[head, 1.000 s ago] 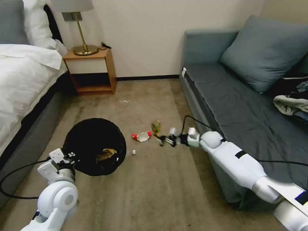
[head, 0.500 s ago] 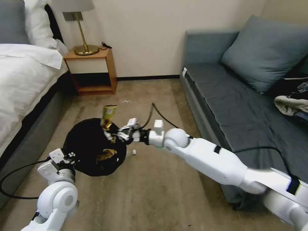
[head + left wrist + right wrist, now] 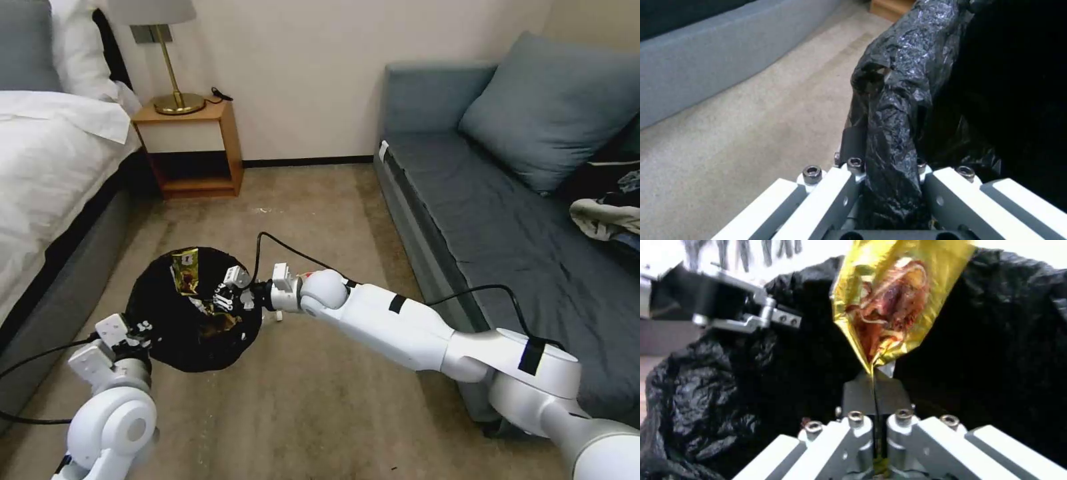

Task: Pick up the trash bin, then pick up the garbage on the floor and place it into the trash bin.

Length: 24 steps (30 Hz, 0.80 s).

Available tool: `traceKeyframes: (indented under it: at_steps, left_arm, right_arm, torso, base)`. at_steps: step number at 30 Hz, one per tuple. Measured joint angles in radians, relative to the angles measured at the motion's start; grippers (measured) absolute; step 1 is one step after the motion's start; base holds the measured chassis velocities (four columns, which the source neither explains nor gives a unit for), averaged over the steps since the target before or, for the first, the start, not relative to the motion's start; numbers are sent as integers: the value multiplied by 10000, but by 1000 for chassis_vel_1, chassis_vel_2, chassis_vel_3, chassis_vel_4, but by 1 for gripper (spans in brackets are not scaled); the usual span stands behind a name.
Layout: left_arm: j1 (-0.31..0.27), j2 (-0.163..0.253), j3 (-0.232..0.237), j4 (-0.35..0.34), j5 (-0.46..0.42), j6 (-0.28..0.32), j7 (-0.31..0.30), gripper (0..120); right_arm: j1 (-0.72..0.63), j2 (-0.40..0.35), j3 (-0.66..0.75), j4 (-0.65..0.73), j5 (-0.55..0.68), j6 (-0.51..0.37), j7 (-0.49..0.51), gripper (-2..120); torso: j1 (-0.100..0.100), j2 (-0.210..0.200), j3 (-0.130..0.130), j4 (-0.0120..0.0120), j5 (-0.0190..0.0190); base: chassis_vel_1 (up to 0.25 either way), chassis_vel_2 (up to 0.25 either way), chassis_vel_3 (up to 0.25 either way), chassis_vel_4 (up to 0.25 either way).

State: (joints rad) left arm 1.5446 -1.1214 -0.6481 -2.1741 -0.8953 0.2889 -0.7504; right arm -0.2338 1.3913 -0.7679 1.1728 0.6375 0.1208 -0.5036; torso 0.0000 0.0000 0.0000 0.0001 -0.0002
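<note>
Right end effector [image 3: 215,298], clamped on the gold snack wrapper [image 3: 185,272], hangs over the trash bin [image 3: 167,333]; wrapper extends toward 11 o'clock. Left end effector [image 3: 137,328] pinches the bin's rim at 8 o'clock.

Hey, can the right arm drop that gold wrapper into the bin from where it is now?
Probably yes. The right gripper holds the wrapper over the open bin, which the left gripper holds; nothing blocks the drop.

This is a bedroom in a home or hotel: a bed [image 3: 47,153] with white sheets, a wooden nightstand [image 3: 190,143] with a brass lamp [image 3: 170,60], a grey-blue sofa [image 3: 507,220], beige carpet [image 3: 320,400].
</note>
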Motion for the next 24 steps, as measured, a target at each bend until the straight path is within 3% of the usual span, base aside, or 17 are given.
traceKeyframes:
  at_steps: [8,11,14,20,24]
  left_arm:
    - [34,22,-16,-46,3,-6,12,3]
    - [40,18,-18,-48,4,-6,14,3]
    - [37,14,-20,-49,12,-6,14,3]
    - [26,24,-32,-48,13,-6,14,3]
    - [-27,44,-37,5,11,-6,15,3]
  right_arm:
    - [-84,-199,-180,678,-248,-56,541,32]
    - [-92,-207,-184,727,-241,-69,543,39]
    - [-93,-287,-188,754,-268,-72,516,56]
    - [-93,-410,-175,763,-312,-58,431,73]
    - [-96,-518,-29,808,-349,-54,378,93]
  torso:
    - [0,0,-1,-2,1]
    - [0,0,0,-1,2]
    - [0,0,0,-2,2]
    - [0,0,0,-1,2]
    - [0,0,0,-1,2]
  base:
    - [0,0,0,0]
    - [0,0,0,0]
    - [0,0,0,0]
    - [0,0,0,0]
    - [0,0,0,0]
